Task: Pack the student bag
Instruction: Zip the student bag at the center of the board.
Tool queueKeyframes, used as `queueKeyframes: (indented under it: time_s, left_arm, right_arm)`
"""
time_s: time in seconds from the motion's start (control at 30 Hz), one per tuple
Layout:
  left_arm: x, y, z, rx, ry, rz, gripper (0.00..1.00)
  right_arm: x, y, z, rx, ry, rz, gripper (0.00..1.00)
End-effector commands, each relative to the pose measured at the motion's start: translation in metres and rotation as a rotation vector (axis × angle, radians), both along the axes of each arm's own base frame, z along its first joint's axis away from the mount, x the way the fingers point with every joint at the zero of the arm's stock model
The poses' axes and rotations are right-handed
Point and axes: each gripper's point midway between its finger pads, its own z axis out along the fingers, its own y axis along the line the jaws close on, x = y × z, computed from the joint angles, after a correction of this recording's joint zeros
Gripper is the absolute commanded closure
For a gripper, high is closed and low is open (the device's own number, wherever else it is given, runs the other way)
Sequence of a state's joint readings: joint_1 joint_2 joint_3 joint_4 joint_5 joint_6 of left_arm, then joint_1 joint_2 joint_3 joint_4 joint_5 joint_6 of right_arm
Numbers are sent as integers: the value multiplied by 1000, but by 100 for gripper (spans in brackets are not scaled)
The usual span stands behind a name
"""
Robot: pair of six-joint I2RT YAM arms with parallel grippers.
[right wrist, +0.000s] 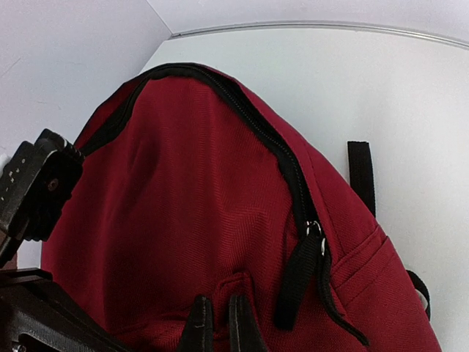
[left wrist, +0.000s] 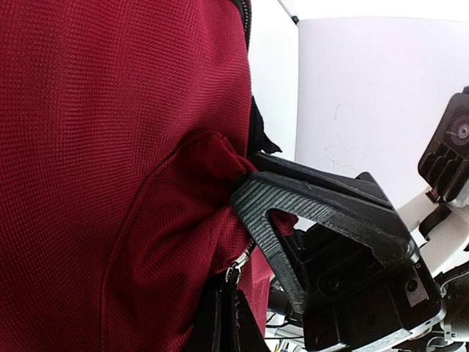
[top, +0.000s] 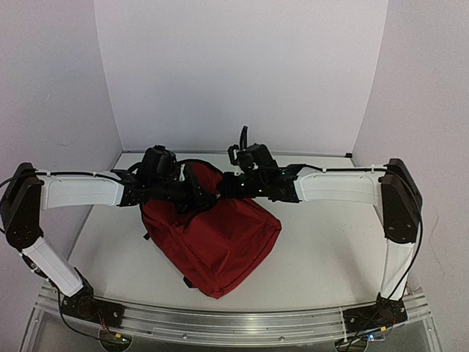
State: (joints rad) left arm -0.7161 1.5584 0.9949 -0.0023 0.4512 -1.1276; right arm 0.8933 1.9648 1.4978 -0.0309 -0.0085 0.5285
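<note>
While both arms meet over the far end of the student bag (top: pixel 220 242), which lies mid-way across the table (top: pixel 330 249), the step in hand looks like steadying it before opening. The left gripper (left wrist: pixel 249 187) is clamped on a metal zipper pull. The right gripper (right wrist: pixel 218 312), jaws nearly together, pinches the cloth below the zipper (right wrist: pixel 278 154). That zipper runs closed as far as shows, so nothing inside can be seen. Next, I judge, the left gripper must draw its zipper pull along, while the other holds the bag taut.
</note>
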Motion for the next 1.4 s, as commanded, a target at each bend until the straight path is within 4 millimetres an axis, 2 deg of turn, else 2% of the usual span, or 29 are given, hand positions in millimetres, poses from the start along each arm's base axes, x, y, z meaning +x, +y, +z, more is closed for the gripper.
queueKeyframes:
  time_s: [0.0,0.1,0.23,0.37,0.43,0.57,0.7,0.83,0.9,1.07,1.23,1.37]
  left_arm:
    - [-54,11,-14,43,176,-130,100]
    - [-59,22,-26,104,181,-125,100]
    - [-66,34,-33,169,165,-133,100]
    - [-76,47,-40,207,161,-147,100]
    - [-82,47,-42,200,168,-175,100]
    - [-88,40,-39,168,167,-237,100]
    - [-93,22,-35,154,154,-308,100]
    - [-102,17,-50,230,198,-360,100]
    - [-105,19,-58,257,223,-363,100]
    - [-108,17,-54,242,218,-366,100]
    - [-112,25,-55,254,235,-341,100]
    - [-115,28,-47,230,233,-321,100]
  right_arm:
    - [101,-90,58,90,-145,-354,100]
    - [96,-74,60,206,-77,-221,100]
    - [83,-61,61,249,-41,-115,100]
    - [88,-78,57,222,-57,-176,100]
    - [93,-89,51,194,-71,-232,100]
    - [102,-106,44,171,-90,-346,100]
    - [106,-117,48,236,-88,-439,100]
    - [114,-128,57,272,-109,-529,100]
    - [121,-131,62,286,-119,-549,100]
    - [134,-133,71,292,-147,-571,100]
    - [140,-135,66,262,-161,-576,100]
    - [141,-139,60,237,-165,-587,100]
